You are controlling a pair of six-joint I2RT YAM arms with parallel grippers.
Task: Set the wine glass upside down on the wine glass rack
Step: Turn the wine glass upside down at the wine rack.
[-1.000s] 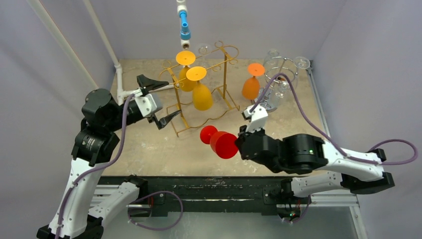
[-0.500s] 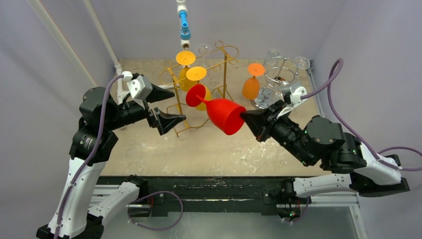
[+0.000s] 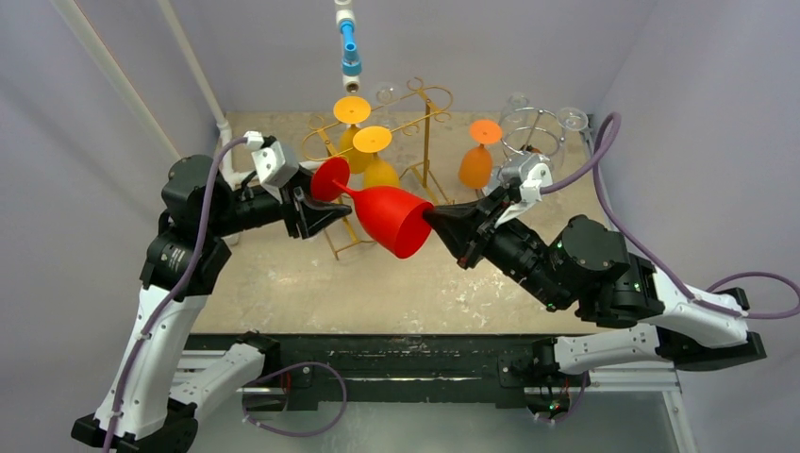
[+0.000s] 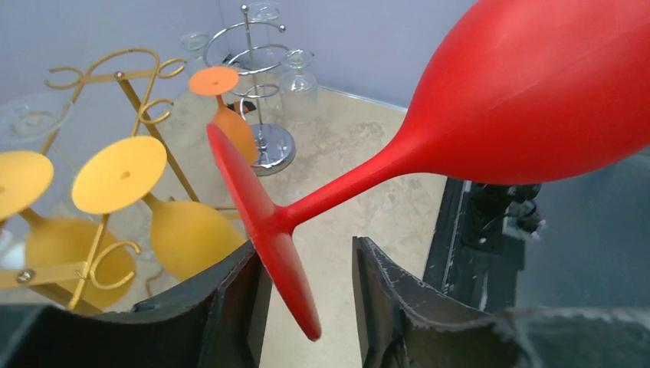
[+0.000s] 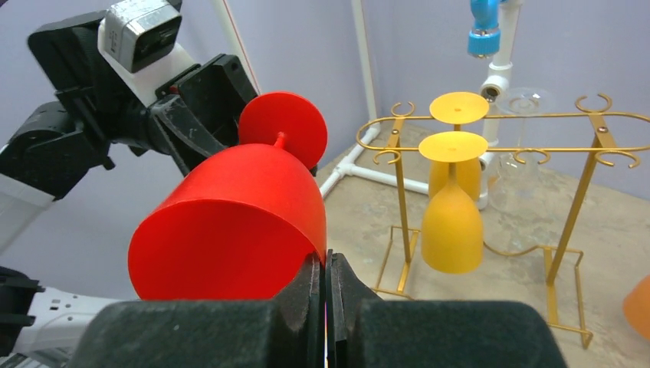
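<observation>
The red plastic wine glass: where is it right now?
In the top view the red wine glass hangs sideways in mid-air at centre, before the gold wire rack; the right gripper pinches its rim, its foot inside the open left gripper.

Arms up, tips facing: L claw [image 3: 319, 198] open, R claw [image 3: 436, 220] pinched shut.

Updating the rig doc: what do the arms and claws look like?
Both arms match: white lower links on the left arm and right arm, black joint housings above. A purple cable loops along each. The left claw and right claw have black, wedge-shaped fingers with a rough surface, and a white camera box behind each.
</observation>
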